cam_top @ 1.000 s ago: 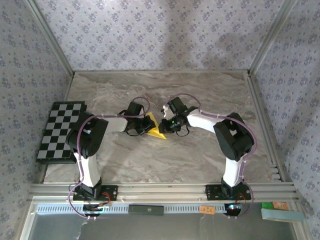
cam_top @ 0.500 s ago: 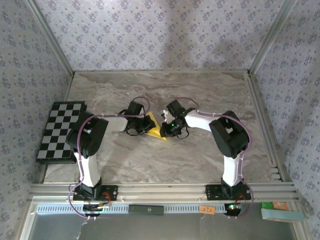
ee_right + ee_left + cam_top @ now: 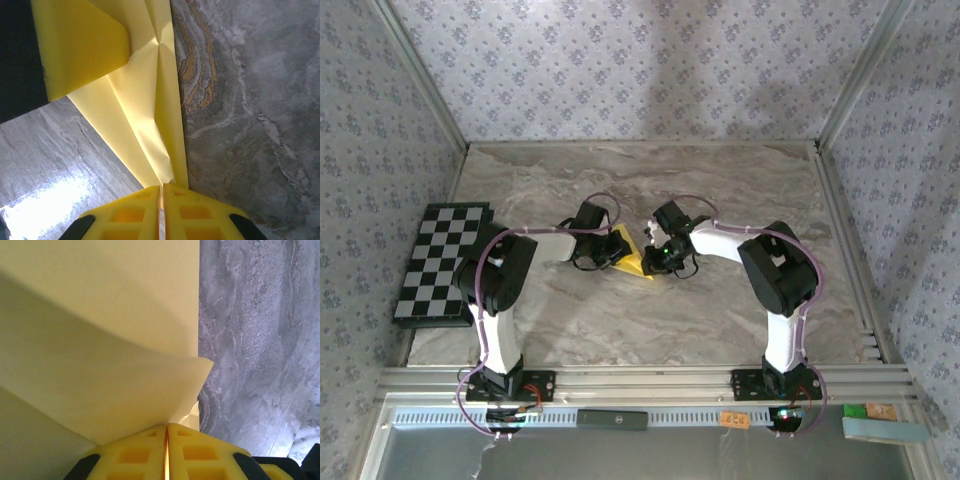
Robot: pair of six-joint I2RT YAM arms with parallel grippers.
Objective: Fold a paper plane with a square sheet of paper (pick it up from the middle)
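Paper (image 3: 145, 130) is yellow, creased lengthwise, tapering to a point.

We are finding no text, brand, number or sign that we can read in any view. We are seeing a small orange tag (image 3: 735, 420) on the front rail (image 3: 640, 382) and a second orange tag (image 3: 880, 410) at the rail's right end, but any print on them is coming out too small to make out. The yellow paper (image 3: 630, 262) is showing us plain faces, and the checkered board (image 3: 440, 260) is carrying black and white squares alone.
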